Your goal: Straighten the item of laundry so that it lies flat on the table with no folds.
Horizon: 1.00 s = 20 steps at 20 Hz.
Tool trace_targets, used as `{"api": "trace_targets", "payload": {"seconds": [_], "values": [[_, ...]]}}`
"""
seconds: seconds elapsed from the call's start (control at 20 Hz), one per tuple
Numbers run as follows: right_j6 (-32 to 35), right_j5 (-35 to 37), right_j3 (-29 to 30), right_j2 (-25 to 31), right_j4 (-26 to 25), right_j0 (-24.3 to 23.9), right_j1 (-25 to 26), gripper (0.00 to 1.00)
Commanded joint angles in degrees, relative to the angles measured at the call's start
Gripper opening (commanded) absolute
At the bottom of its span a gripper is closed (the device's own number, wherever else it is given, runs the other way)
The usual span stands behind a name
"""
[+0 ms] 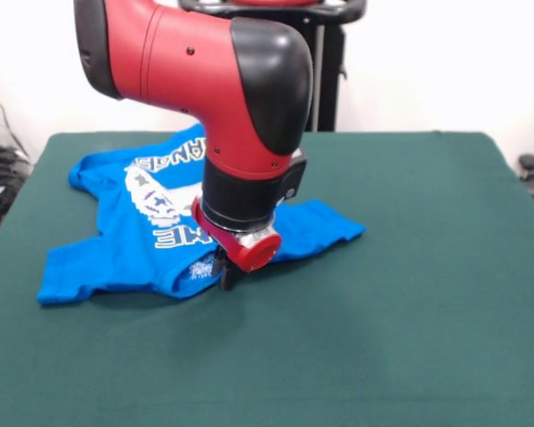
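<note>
The bright blue T-shirt (125, 233) lies on the dark green table (409, 267), left of centre, rumpled with folds along its near edge. Its white controller print and lettering face up. One sleeve points to the near left, another part spreads right to about the table's middle. My gripper (230, 274) comes down from the red and black arm and sits low on the shirt's near edge, right over the fabric. The arm's wrist hides most of it, so whether it holds cloth cannot be seen.
The robot's black pedestal (325, 80) stands behind the table's far edge. Cables and dark gear lie off the table at the left and right edges.
</note>
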Motion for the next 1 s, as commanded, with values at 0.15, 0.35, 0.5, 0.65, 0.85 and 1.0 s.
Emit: {"api": "trace_targets", "payload": {"seconds": [0.15,0.35,0.5,0.65,0.85,1.0], "values": [[-10.52,-7.83,8.10,10.69,-4.05,-6.73,-5.90,0.00],[-9.67,-4.39,5.49,12.42,-4.35,-6.50,-6.21,0.00],[-8.27,-2.32,2.99,12.73,-4.76,-5.43,-5.85,0.00],[-6.92,-1.35,0.87,12.70,-5.09,-4.43,-5.10,0.00],[-5.75,0.09,-2.07,13.21,-5.07,-3.59,-3.96,0.00],[-4.53,0.78,-3.57,13.14,-5.11,-2.83,-3.63,0.00]]}}
